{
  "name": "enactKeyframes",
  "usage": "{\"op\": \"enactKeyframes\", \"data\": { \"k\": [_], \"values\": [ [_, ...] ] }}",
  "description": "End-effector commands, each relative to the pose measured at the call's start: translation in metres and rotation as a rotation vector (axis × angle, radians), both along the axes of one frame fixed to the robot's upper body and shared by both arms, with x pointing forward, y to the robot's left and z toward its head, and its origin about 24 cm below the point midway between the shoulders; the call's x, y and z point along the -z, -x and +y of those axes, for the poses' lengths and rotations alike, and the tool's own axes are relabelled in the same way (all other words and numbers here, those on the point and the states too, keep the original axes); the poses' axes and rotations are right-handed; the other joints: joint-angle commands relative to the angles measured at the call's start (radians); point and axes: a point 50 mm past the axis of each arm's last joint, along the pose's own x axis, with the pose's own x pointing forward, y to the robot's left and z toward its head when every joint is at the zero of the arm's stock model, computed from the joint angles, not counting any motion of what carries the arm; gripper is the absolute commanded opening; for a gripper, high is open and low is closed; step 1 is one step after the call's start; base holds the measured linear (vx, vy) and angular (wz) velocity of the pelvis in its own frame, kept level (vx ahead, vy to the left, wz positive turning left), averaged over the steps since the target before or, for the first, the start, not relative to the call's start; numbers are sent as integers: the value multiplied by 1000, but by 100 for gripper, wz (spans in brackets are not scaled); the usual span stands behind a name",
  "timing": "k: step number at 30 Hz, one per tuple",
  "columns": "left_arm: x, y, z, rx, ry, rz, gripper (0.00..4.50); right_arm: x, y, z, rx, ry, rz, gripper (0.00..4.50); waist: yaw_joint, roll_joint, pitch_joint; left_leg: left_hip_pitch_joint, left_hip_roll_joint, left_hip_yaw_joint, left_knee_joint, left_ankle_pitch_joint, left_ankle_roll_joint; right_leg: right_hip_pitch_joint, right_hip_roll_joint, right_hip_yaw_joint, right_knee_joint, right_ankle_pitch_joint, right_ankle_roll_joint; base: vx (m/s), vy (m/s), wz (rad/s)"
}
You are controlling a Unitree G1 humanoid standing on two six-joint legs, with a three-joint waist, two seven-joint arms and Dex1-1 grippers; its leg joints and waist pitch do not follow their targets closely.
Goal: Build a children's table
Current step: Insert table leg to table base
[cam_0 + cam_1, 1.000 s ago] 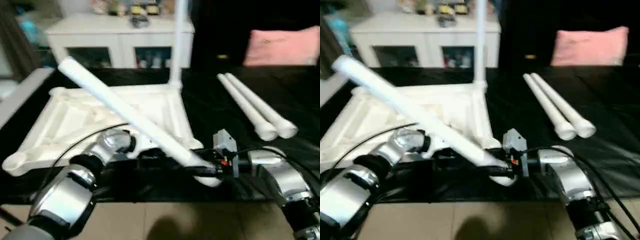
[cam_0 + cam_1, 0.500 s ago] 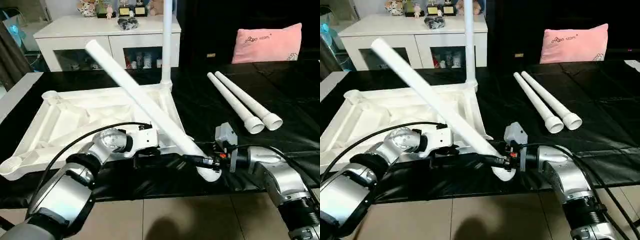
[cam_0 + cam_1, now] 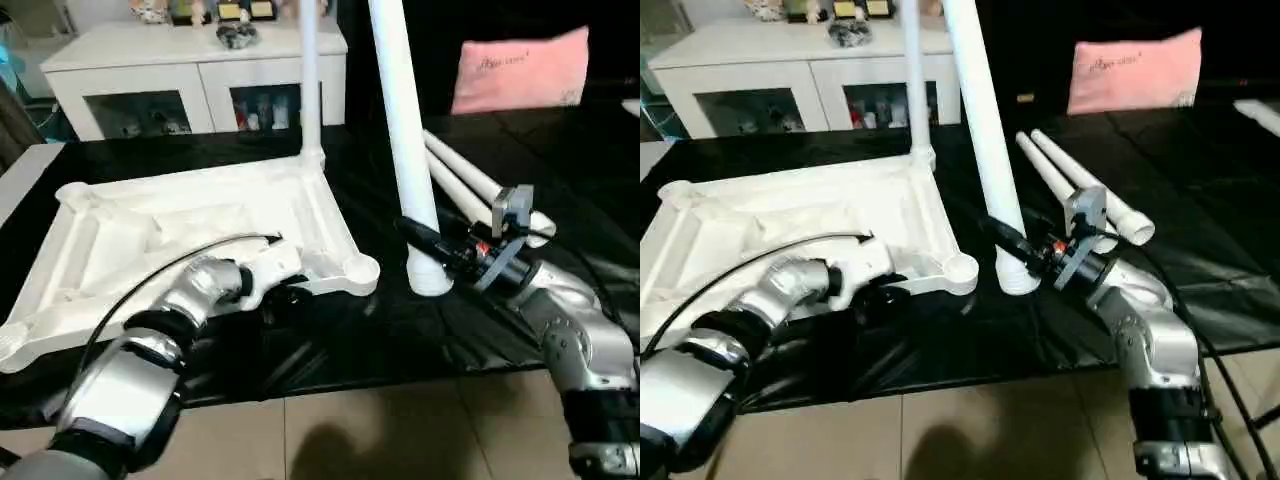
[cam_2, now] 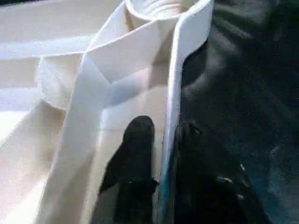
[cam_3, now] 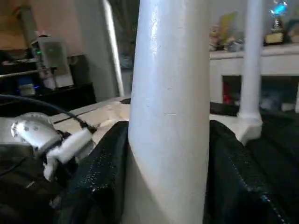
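Note:
The children's table lies in parts on a black table. Its white tabletop (image 3: 150, 230) rests underside up, with one leg (image 3: 309, 80) standing in the far right corner socket. My right gripper (image 3: 415, 232) is shut on a second leg (image 3: 400, 130), held nearly upright. That leg's wide end is held above the black surface just right of the near right corner socket (image 3: 357, 269). Black fingers (image 5: 100, 172) flank the leg (image 5: 173, 93) in the right wrist view. My left gripper (image 4: 163, 135) straddles the tabletop's near rim wall (image 4: 170, 93), one finger inside and one outside. Two loose legs (image 3: 470, 185) lie behind the right arm.
A white glass-door cabinet (image 3: 130, 70) stands beyond the table and a pink cushion (image 3: 520, 70) lies at the back right. The table's near edge (image 3: 330, 385) runs just below my forearms, with tiled floor beneath.
My right gripper has swung the held leg from slanting across the tabletop to nearly upright, to the right of the near corner socket. The left gripper stays at the near rim. The camera has shifted.

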Motion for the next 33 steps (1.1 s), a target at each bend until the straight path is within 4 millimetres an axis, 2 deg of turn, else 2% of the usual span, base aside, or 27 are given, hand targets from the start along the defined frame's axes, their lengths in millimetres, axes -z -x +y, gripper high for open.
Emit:
{"op": "enactKeyframes", "data": {
  "k": [1,2,3,5,7,9,10,11,12,13,14,16,17,18,19,20,21,23,24,25,26,27,28,29,30,32,33],
  "values": [
    [-48,-1,-19,205,135,4,149,-4,0,-1,36,0,-6,189,18,-19,-56,10,102,-36,-91,-192,28,14,-89,52,-71,-145,-195,0,0,0],
    [-54,0,-21,221,139,-2,153,-4,0,-1,42,-5,-5,189,21,-11,-68,13,106,-31,-84,-142,37,14,-84,47,-57,-47,-217,0,0,0],
    [-59,2,-23,238,144,-4,158,-5,0,-2,54,-12,-7,189,18,-7,-65,1,101,-19,-82,-141,64,3,-67,38,-53,39,-248,0,0,0],
    [-60,3,-24,246,146,0,169,-5,0,-2,66,-19,-9,189,23,-16,-75,-4,87,-6,-53,-52,112,3,-60,33,-35,227,-278,39,-7,-1],
    [-63,6,-26,278,173,4,198,-8,1,-3,91,-39,-14,189,33,-19,-88,-24,74,-4,-24,140,203,9,-56,27,-4,483,-271,81,-13,-2],
    [-67,13,-24,272,232,47,206,-10,4,-4,112,-59,-19,189,40,-12,-94,-25,78,-7,-10,215,241,1,-54,21,8,575,-263,32,-11,-1],
    [-67,13,-24,272,232,47,216,-10,4,-4,112,-59,-19,189,37,-13,-94,-35,80,-10,-6,232,246,2,-55,18,17,577,-264,0,0,0],
    [-70,16,-21,253,234,47,230,-10,6,-4,117,-61,-22,189,37,-12,-88,-34,81,-5,-1,196,244,-10,-51,17,11,520,-267,0,0,0],
    [-73,19,-18,230,247,48,241,-11,7,-5,128,-62,-26,189,37,-12,-88,-34,81,-5,-1,196,244,-10,-51,17,11,520,-267,0,0,0],
    [-75,20,-16,194,273,47,241,-12,8,-6,138,-65,-28,189,34,-11,-85,-37,85,-4,-7,119,223,-7,-59,19,5,404,-272,0,0,0],
    [-75,20,-16,191,278,46,245,-12,8,-6,140,-65,-28,189,33,-11,-80,-38,83,-3,-8,96,220,-10,-57,19,-2,358,-272,0,0,0],
    [-84,18,-13,91,365,18,261,-14,9,-6,180,-75,-32,189,31,-12,-68,-32,90,0,-20,-33,165,-13,-58,24,-20,132,-270,0,0,0],
    [-84,18,-13,91,365,18,274,-14,9,-6,180,-75,-32,189,30,-10,-64,-30,91,2,-25,-67,152,-17,-56,24,-28,76,-266,-61,-13,4],
    [-92,10,-8,-107,429,-56,289,-15,10,-4,246,-78,-25,189,27,-13,-55,-23,95,4,-36,-154,96,-20,-50,26,-39,-53,-245,-71,-4,5],
    [-92,7,-5,-193,443,-71,294,-13,11,-3,271,-65,-20,189,24,-20,-49,-21,94,5,-40,-190,83,-22,-52,27,-50,-113,-232,-71,-4,5],
    [-92,7,-5,-193,443,-71,305,-13,11,-3,271,-65,-20,189,22,-17,-43,-19,95,4,-46,-232,59,-22,-51,26,-52,-183,-220,-68,4,4],
    [-91,7,-5,-238,443,-84,319,-12,11,-2,287,-52,-15,189,18,-26,-38,-12,91,4,-52,-296,21,-22,-55,27,-69,-318,-178,-59,14,1],
    [-87,9,-5,-304,450,-89,328,-9,11,0,311,-34,-15,189,11,-20,-34,-5,94,-2,-62,-346,-24,-22,-57,31,-74,-402,-132,-30,7,1],
    [-83,11,-5,-362,445,-85,340,-7,12,3,333,-29,-13,189,9,-22,-34,-2,92,-4,-67,-354,-31,-21,-58,31,-83,-422,-109,0,0,0],
    [-81,16,-4,-408,458,-97,350,-7,14,6,357,-27,-11,189,7,-14,-41,-7,94,-6,-70,-319,-34,-15,-58,33,-77,-354,-106,0,0,0],
    [-80,20,-3,-443,472,-99,363,-8,16,9,368,-29,-16,189,7,-8,-43,-11,94,-7,-72,-302,-31,-13,-56,32,-75,-314,-107,0,0,0],
    [-80,20,-3,-443,472,-99,372,-8,16,9,368,-29,-16,189,3,-18,-46,-17,92,-5,-72,-274,-22,-12,-50,32,-72,-247,-111,0,0,0],
    [-82,22,-2,-483,487,-120,377,-9,17,12,382,-33,-18,189,4,-12,-46,-15,90,-3,-71,-277,-19,-15,-48,32,-72,-241,-112,0,0,0],
    [-84,24,-1,-510,498,-136,381,-10,18,14,391,-35,-21,189,0,-15,-50,-15,89,-1,-67,-266,-11,-14,-47,33,-69,-193,-130,0,0,0],
    [-87,24,0,-525,492,-144,401,-12,18,17,395,-38,-28,189,-2,-6,-48,-14,88,0,-67,-272,-9,-17,-45,33,-71,-183,-136,0,0,0],
    [-90,24,0,-529,488,-154,419,-14,18,20,400,-40,-33,189,-3,-12,-49,-16,86,1,-64,-266,-3,-14,-45,33,-69,-175,-138,0,0,0],
    [-94,23,0,-518,494,-175,426,-14,18,22,408,-40,-33,189,0,-17,-49,-12,84,4,-61,-254,6,-19,-45,34,-72,-183,-137,0,0,0]
  ]
}}
